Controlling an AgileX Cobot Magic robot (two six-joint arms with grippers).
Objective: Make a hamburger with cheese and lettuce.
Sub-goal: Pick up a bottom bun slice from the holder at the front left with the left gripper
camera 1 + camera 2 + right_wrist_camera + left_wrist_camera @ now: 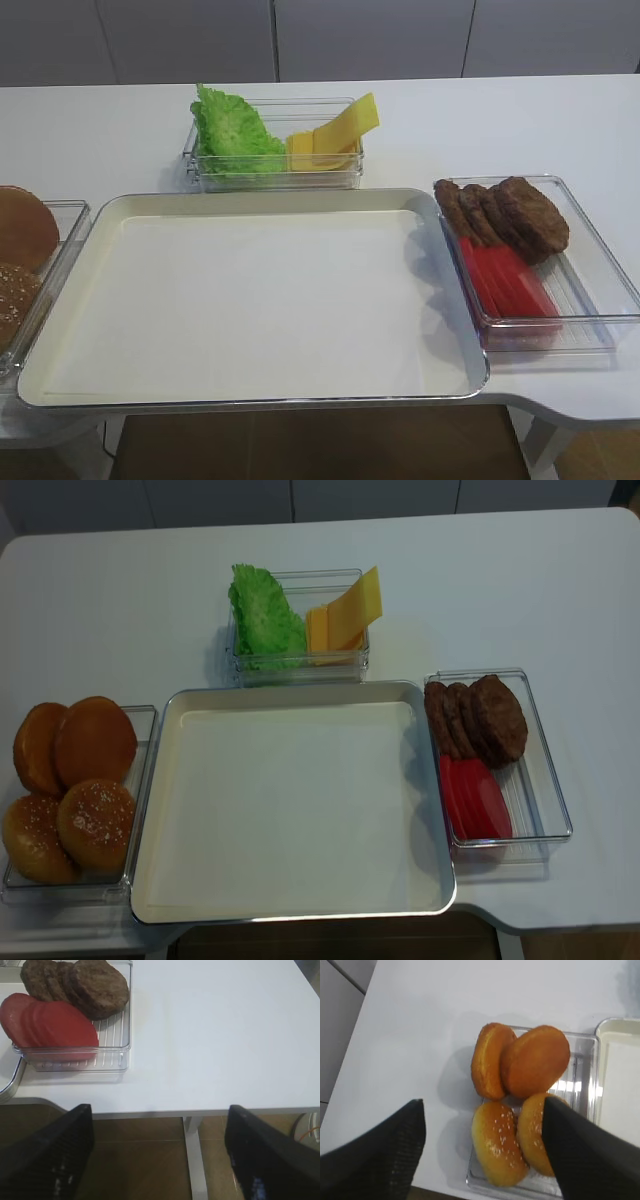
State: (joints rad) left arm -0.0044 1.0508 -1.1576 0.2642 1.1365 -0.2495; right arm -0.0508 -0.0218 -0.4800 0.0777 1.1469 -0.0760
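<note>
Nothing assembled; tray (300, 900) bare at the bench's near edge. Left gripper (485, 1155) hangs wide, empty, above the buns (520, 1105) at the left edge: probable first pick, a bun base. Right gripper (157, 1155) wide, empty, off the near-right corner. Lettuce (265, 620) and cheese (345, 615) share the far-edge box. Cut faces hidden.

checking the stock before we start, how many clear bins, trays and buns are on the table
clear bins: 3
tray: 1
buns: 4, two plain, two seeded, all in the left bin
total: 8
</note>
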